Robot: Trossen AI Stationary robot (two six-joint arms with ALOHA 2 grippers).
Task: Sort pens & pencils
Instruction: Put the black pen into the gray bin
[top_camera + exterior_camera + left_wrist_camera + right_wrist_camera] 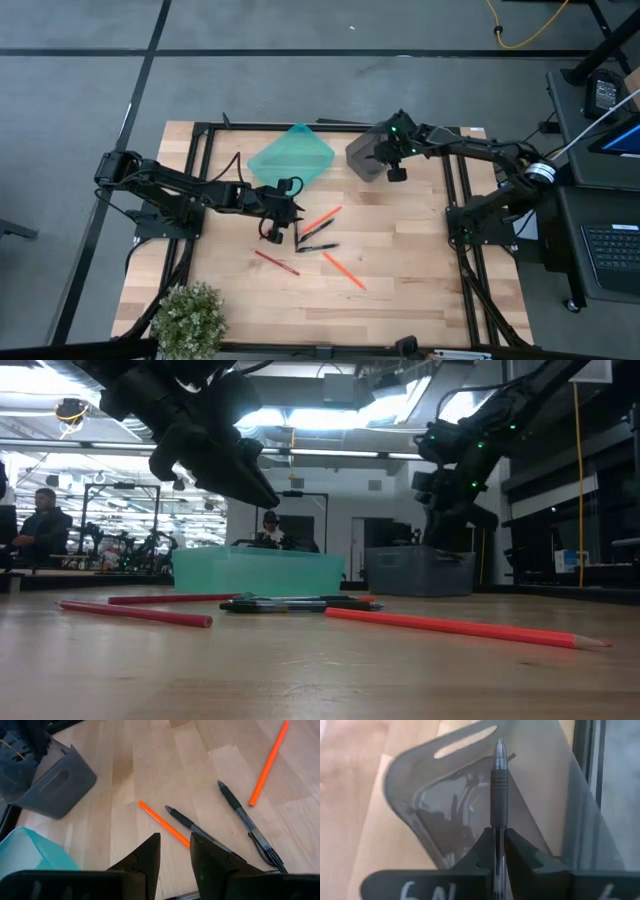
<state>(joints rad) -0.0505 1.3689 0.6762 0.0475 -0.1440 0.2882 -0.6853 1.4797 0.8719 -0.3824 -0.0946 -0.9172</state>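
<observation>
right gripper (pixel 500 845): clenched on a slender black pen with a clear barrel (pixel 499 785), held tip-forward directly above the dark grey translucent plastic bin (pixel 445 795) at the far side of the pale wooden table (pixel 400 270); the grey bin shows no pens lying in it. step in hand, as judged: delivery of a pen to its bin, release not yet made. next move calls for lowering or tilting the pen over the bin's mouth and parting the fingers so it drops inside rather than catching the rim. left gripper (pixel 174 851): released, fingers parted and holding nothing, hovering near the middle of the table over the loose items. remaining on the table: three black pens (pixel 316 238) lying close together, a bright orange pencil (pixel 322 217) just beyond them, a second orange pencil (pixel 344 270) nearer the front, a darker red pencil (pixel 276 263) to the left. teal translucent plastic bin (pixel 292 157): beside the grey one, contents not visible. sorting appears well short of done.
</observation>
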